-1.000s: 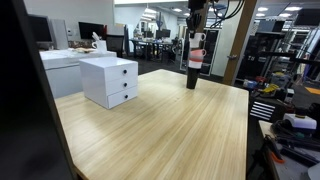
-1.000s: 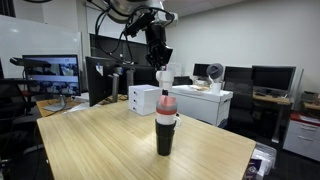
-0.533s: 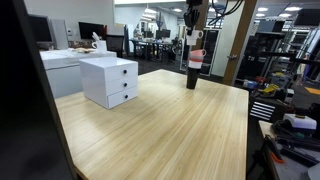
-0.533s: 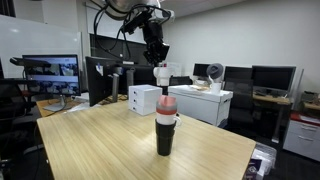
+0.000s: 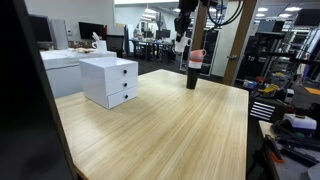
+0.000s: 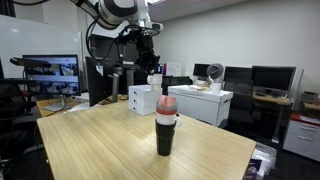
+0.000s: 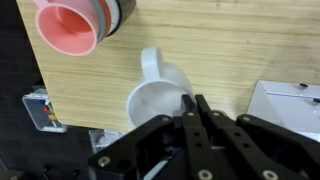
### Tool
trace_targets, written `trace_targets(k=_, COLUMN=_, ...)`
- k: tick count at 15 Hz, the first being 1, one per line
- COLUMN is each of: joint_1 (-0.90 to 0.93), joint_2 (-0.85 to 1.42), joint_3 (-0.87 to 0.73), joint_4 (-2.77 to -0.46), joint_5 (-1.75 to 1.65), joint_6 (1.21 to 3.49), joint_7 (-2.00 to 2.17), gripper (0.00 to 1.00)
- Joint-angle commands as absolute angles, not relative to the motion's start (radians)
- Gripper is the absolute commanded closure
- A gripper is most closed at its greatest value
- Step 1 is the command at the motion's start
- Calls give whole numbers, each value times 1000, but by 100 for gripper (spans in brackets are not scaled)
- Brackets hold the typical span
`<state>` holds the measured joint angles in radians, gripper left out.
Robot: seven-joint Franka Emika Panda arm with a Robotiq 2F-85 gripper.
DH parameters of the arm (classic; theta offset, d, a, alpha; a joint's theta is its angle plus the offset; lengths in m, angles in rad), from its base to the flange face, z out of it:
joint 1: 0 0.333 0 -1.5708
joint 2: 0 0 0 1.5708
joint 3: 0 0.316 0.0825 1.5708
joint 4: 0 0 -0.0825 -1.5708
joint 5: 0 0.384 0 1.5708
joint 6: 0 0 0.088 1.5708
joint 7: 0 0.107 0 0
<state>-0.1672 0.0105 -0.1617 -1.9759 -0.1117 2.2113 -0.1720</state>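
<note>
Even overhead light lay on the table (image 5: 160, 125) in an exterior view. I saw ceiling lights (image 5: 150, 14) burning bright at the back, and a dark panel (image 5: 20, 100) sat soft and unfocused along my near edge. In an exterior view the room read dimmer, with a monitor (image 6: 45, 70) glowing and only soft shadows on the wood. In the wrist view the wood came up bright and the mug (image 7: 155, 100) was nearly washed out. The gripper (image 7: 190, 103) was black and blurred close to the lens. I got little fine detail in any view.
</note>
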Motion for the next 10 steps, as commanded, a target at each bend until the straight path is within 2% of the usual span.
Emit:
trace_targets(k=1, joint_1=-154, joint_2=-92, joint_3=-152, joint_4=-2174, joint_5=-105, joint_6=2339, joint_7=-190, gripper=96)
trace_targets(k=10, joint_1=-124, joint_2=-227, joint_3=-156, joint_4=-2455, joint_5=0, joint_6=2372, joint_7=-208, gripper=96)
